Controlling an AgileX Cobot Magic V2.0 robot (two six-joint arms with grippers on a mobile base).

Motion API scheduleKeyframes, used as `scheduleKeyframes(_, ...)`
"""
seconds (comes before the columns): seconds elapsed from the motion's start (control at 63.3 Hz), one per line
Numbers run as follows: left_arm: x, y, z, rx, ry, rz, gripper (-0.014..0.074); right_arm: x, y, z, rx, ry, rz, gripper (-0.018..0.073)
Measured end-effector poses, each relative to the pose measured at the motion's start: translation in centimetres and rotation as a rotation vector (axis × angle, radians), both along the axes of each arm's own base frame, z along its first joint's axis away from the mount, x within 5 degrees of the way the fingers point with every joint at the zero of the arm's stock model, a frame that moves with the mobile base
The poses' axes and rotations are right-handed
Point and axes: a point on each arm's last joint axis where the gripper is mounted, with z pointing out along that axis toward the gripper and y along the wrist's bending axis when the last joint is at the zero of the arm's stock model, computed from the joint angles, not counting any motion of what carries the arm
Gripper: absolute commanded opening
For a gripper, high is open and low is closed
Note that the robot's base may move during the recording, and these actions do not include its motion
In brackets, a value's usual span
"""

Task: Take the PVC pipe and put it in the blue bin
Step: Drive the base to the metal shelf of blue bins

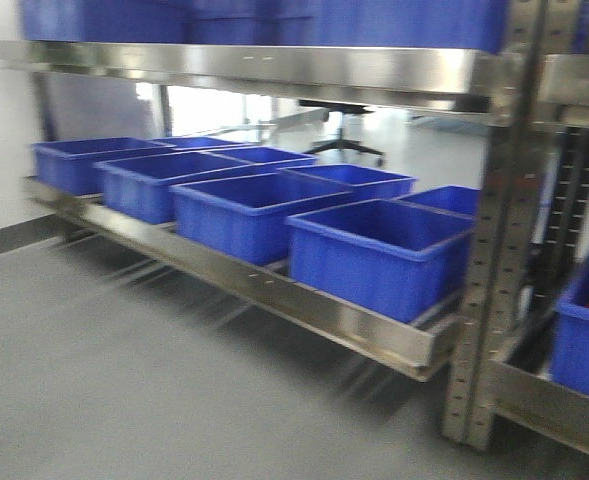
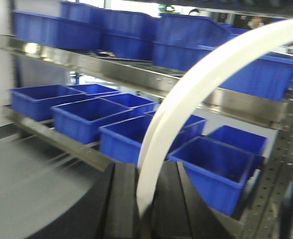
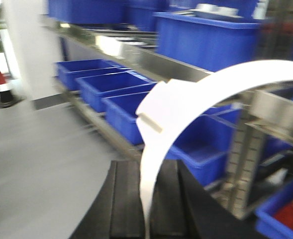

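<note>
Left hand (image 2: 145,209): closed on the pipe (image 2: 191,87). The white arc is pinched at its lower end between two dark fingers (image 2: 122,199) and swept up and to the right.

Right hand (image 3: 147,209): clamped in the same way on a white arc (image 3: 245,77), with a stepped, squared section seen just above the fingers.

One piece or two: it cannot be told whether both hands are fixed on a single pipe or on one each.

Why held so: a grip at the end is judged to leave the long curve free ahead of the hand, so it can be lowered into a bin without the fingers fouling the rim.

Bins (image 1: 379,255): blue and open-topped, set in rows on the lower shelf (image 1: 274,290). The nearest ones appear empty, so a drop from above is allowed.

Where the pipe is: carried in the air, well apart from every bin.

Stage: the pick-up is judged done and the placing not yet made.

Front view: the steel post (image 1: 494,250), the grey floor (image 1: 124,380) and the whole bin row are laid out, but no hand or pipe is shown.

Wrist views: only here is the grip recorded, and the upper shelf's bins (image 2: 126,30) are seen from the front.

Far right: something red (image 3: 288,216) is caught in a bin, its nature lost to blur.
</note>
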Motion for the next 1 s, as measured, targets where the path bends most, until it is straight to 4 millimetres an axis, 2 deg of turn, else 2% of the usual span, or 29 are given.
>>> scheduleKeyframes(0.996,0.0,0.0,0.0,0.0,0.0,0.0,-0.0111,0.0,0.0,0.0,0.0,0.0,0.0,-0.0169)
